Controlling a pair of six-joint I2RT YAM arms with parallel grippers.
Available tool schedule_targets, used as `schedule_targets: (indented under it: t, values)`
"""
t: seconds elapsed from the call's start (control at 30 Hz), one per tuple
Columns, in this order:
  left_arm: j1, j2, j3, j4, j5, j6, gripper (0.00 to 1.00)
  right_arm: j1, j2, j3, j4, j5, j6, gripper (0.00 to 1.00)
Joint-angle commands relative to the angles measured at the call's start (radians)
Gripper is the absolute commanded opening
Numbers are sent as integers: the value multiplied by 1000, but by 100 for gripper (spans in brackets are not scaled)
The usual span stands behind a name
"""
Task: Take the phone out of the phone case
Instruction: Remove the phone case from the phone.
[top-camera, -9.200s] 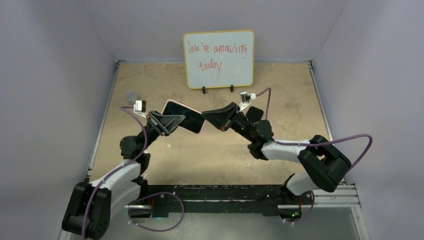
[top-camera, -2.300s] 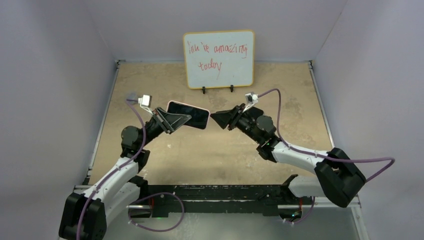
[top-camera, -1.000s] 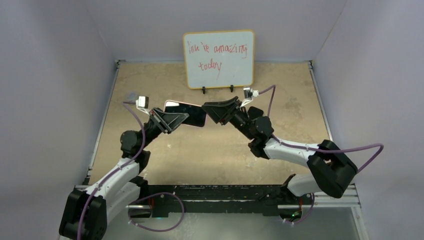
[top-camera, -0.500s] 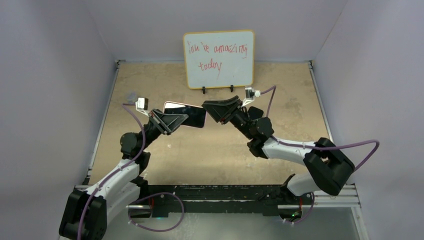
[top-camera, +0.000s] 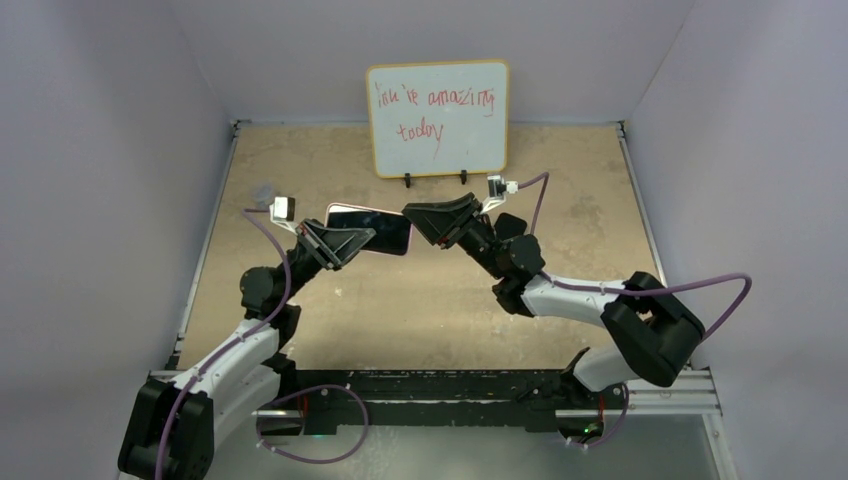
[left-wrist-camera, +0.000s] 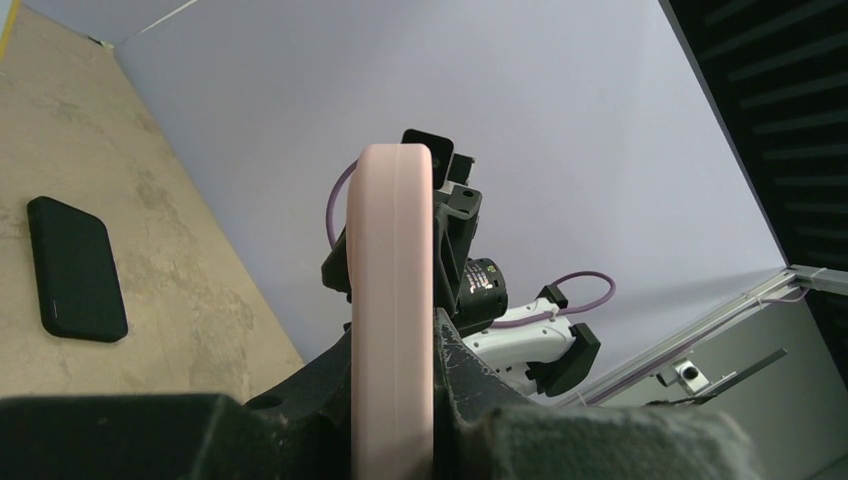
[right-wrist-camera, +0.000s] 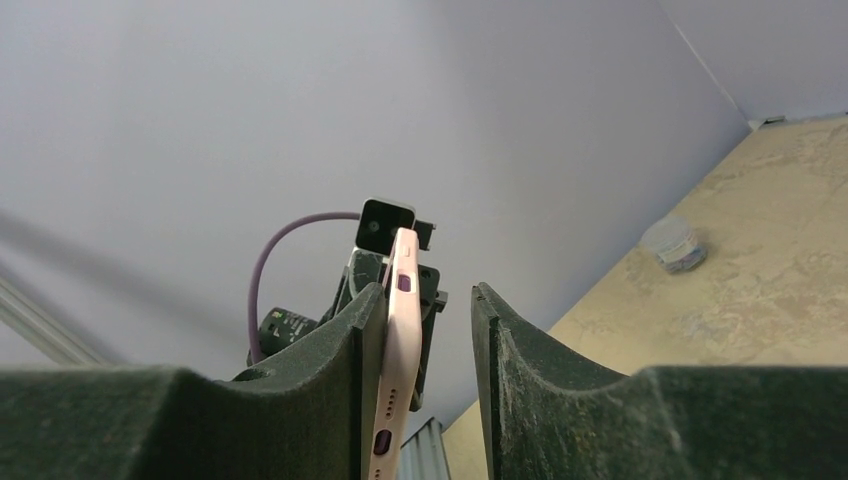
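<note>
The phone (top-camera: 388, 236), dark screen up, sits inside the pink phone case (top-camera: 343, 208) and is held in the air above the table. My left gripper (top-camera: 360, 238) is shut on the case's left part. In the left wrist view the pink case edge (left-wrist-camera: 393, 280) is clamped between the fingers of the left gripper (left-wrist-camera: 393, 345). My right gripper (top-camera: 411, 216) is open and straddles the right end. In the right wrist view the case (right-wrist-camera: 398, 350) lies against one finger (right-wrist-camera: 340, 360) of the right gripper (right-wrist-camera: 428, 300), with a gap to the other finger (right-wrist-camera: 520, 350).
A whiteboard (top-camera: 437, 118) with red writing stands at the back. A flat black slab (left-wrist-camera: 75, 268) lies on the table behind the right arm. A small clear round object (top-camera: 263, 191) sits at the left, also seen as that round object (right-wrist-camera: 672, 243) in the right wrist view.
The right gripper came in from the right onto the phone's end, and its jaws have opened partway. The left gripper has kept its grip and barely moved.
</note>
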Motion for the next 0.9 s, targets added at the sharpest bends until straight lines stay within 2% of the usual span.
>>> schedule_targets:
  t: [0.0,0.27,0.63,0.87]
  values:
    - [0,-12,23,113,-24,-19,0,5,-4,35,53,8,6,39]
    - [0,-18,21,111,-25,-16,0,6,18,37,75,5,30,35]
    - [-1,-40,20,61,-28,24,0,15,-1,37,49,5,42,38]
    - [-1,-60,21,23,-26,44,0,20,0,35,74,3,59,35]
